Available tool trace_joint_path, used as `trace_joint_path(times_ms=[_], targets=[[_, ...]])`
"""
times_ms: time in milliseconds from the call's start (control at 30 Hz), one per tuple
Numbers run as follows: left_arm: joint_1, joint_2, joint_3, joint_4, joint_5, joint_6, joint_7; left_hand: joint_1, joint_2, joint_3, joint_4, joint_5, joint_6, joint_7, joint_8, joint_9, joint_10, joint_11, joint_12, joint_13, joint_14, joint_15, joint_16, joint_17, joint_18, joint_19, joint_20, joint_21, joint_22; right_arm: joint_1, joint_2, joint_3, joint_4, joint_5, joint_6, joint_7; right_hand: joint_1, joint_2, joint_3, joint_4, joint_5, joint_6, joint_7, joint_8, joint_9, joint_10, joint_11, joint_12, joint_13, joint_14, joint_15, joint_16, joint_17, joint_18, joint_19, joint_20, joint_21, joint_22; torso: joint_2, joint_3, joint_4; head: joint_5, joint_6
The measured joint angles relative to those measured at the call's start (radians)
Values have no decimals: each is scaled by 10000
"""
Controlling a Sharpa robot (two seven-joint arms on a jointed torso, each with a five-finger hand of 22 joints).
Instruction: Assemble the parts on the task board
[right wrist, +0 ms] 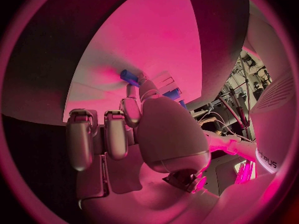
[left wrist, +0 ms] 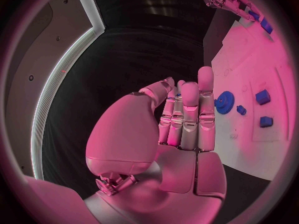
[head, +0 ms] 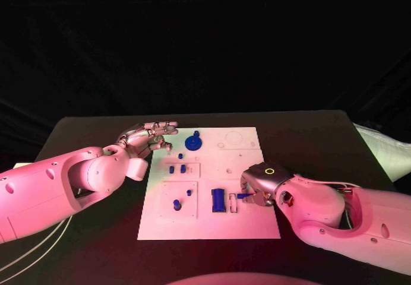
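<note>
The white task board (head: pixel 248 228) lies in the middle of the black table. My right hand (head: pixel 261 183) hangs over its right side and pinches a small blue part (head: pixel 244 195) at its fingertips; the right wrist view shows that part (right wrist: pixel 129 77) above the board. Beside it on the board lies a long blue block (head: pixel 218 200). My left hand (head: pixel 150 138) hovers at the board's far left corner with fingers stretched out, holding nothing. A blue gear (head: pixel 194 142) sits just right of it, and the left wrist view shows the gear (left wrist: pixel 224 102) beyond the fingers (left wrist: pixel 190 114).
Two small blue blocks (head: pixel 176 169) stand in a recessed plate on the board's left, with a blue peg (head: pixel 177 205) nearer me. A pale cushion-like object (head: pixel 381 151) lies off the table's right edge. Bare black table (head: pixel 317 136) surrounds the board.
</note>
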Motion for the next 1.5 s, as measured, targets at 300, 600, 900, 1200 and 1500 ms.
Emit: trace_joint_path(times_ms=[300,600,900,1200,1500], targets=[[-4,-5,0,9,-19,4,-8,0,0,0,0,0,0,0,0,0,1,-1,0,-1,-1,0,0,-4,-1,0,0,0,0,-16,2,-3,-23,-113,-20,26,-61,61,485,188,380,40,4,-132,-31,45,45,20,-58,0,0,0,-1,-1,-38,-38,47,-1,9,0,-6,12,23],[-6,-9,0,19,-41,5,-14,0,0,0,0,0,0,0,0,-9,1,-1,0,-1,0,1,0,-22,0,0,0,0,1,-15,-49,-2,-81,-96,-130,26,-154,154,1028,530,997,39,4,-126,-32,63,63,194,-499,-36,-35,59,3,-1,-38,-37,116,-2,15,3,-5,12,14],[-6,-9,0,32,-52,5,-19,0,0,0,0,0,0,0,0,-8,2,-1,0,-2,0,2,0,-21,0,0,0,0,1,-21,-352,-55,-5,733,-858,-77,-543,-168,2085,787,1530,93,60,-125,-33,196,169,370,-585,3,-73,59,6,-1,-38,-37,162,-3,17,7,-7,9,-15],[-7,-4,0,48,-57,6,-22,0,0,0,0,0,0,0,0,-7,2,-2,0,-3,0,2,0,-20,0,0,0,0,2,94,-616,-66,259,3077,-2006,-164,-1003,-359,2677,746,1587,95,62,-136,-33,384,-24,173,-706,3,-74,58,4,-2,-38,-37,162,-4,16,1,-5,-7,-34],[-7,0,0,79,-61,7,-26,0,0,0,0,0,1,0,0,-7,2,-2,0,-3,0,3,0,-20,0,0,0,0,2,120,-586,-66,354,5339,-2774,-191,-1291,-486,2847,804,1952,93,60,-162,-33,506,-145,174,-622,3,-74,58,3,-1,-38,-36,162,-5,15,0,-5,-31,-61]])
